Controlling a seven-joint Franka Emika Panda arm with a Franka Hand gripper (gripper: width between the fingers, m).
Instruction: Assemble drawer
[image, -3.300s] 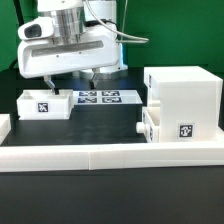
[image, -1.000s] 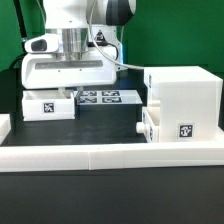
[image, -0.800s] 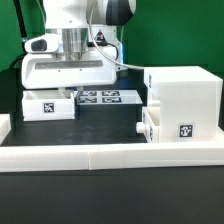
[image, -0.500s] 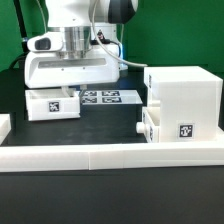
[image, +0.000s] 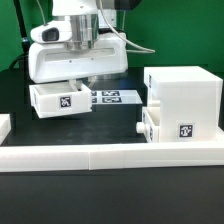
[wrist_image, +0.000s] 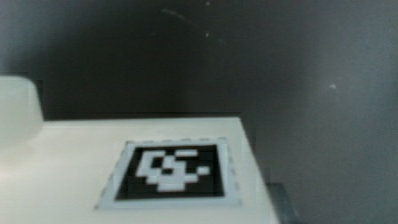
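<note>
My gripper (image: 78, 84) is shut on a white drawer tray (image: 60, 100) with a square tag on its front. It holds the tray a little above the table at the exterior view's left. The tall white housing (image: 185, 92) stands at the right. A second tray (image: 168, 127) sits partly inside its lower slot, its white knob (image: 138, 127) pointing left. In the wrist view the held tray's flat white face (wrist_image: 71, 160) and its tag (wrist_image: 175, 170) fill the lower left of the frame. My fingers do not show there.
The marker board (image: 112, 97) lies flat on the dark table between the held tray and the housing. A long low white wall (image: 110, 155) runs across the front. A small white block (image: 4, 125) sits at the left edge.
The gripper came down onto the tray and closed on it. It has since risen and shifted slightly right, lifting the tray off the table.
</note>
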